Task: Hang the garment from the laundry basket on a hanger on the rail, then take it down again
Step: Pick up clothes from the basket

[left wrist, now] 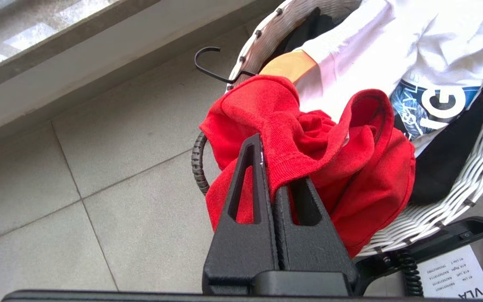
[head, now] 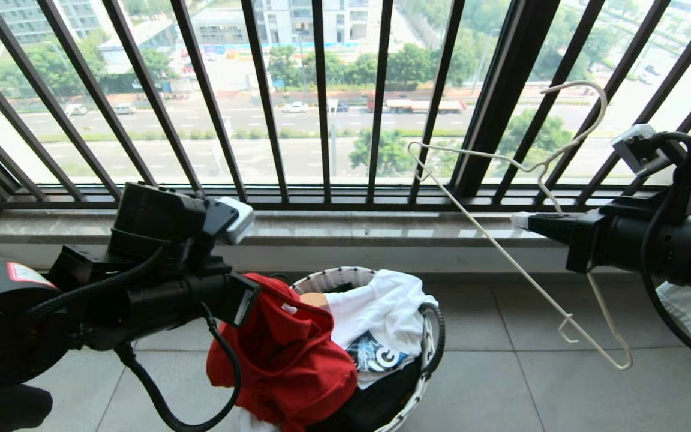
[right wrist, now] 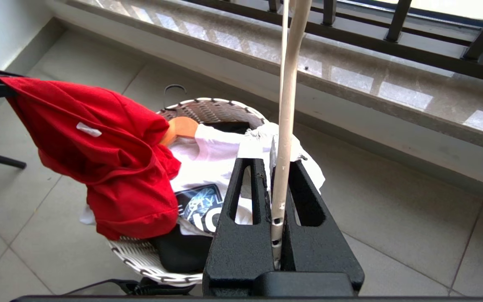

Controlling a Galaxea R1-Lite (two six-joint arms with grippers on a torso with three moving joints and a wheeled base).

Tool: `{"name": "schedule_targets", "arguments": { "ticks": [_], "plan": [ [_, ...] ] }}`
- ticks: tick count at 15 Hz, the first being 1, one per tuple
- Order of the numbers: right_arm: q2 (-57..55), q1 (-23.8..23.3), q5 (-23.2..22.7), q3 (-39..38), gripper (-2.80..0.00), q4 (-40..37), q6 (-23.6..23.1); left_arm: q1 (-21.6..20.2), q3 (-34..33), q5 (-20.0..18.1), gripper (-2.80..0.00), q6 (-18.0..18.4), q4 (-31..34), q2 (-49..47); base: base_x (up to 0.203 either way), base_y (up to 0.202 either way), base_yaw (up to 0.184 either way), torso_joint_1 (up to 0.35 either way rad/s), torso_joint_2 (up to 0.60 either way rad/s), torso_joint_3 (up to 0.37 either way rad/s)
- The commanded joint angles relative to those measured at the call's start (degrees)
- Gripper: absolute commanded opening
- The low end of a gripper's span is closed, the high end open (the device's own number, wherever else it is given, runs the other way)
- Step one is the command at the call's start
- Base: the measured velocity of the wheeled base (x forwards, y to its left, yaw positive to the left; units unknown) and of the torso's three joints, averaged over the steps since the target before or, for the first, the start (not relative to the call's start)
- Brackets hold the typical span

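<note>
The job has only just begun. The left gripper is pinched tight on a fold of the red T-shirt, which hangs bunched over the side of the laundry basket, partly lifted out. The right gripper is clamped on the cream-white wire hanger and holds it up in the air by the black window bars. The shirt is not on the hanger yet. No rail shows, so hanging it up and taking it down are both left to do. The 2 arms reach forward, left arm low over the basket, right arm off to the right and well apart.
</note>
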State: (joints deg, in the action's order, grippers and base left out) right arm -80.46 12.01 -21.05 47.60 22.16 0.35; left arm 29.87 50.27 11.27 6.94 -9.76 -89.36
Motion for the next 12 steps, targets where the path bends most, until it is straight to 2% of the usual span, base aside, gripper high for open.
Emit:
{"name": "schedule_targets", "arguments": {
  "ticks": [1, 12],
  "plan": [
    [0.17, 0.03, -0.13, -0.06, -2.80, 0.16, 0.00, 0.02, -1.43, 0.16, -2.80, 0.36, -2.96, -0.98, 0.000, 0.000, 0.000, 0.002, 0.00, 0.195],
    [0.30, 0.03, -0.22, -0.49, -2.80, 0.16, 0.00, -0.07, -1.01, 0.20, -2.80, 0.01, -3.16, -1.96, 0.000, 0.000, 0.000, 0.001, 0.00, 0.204]
  ]
}}
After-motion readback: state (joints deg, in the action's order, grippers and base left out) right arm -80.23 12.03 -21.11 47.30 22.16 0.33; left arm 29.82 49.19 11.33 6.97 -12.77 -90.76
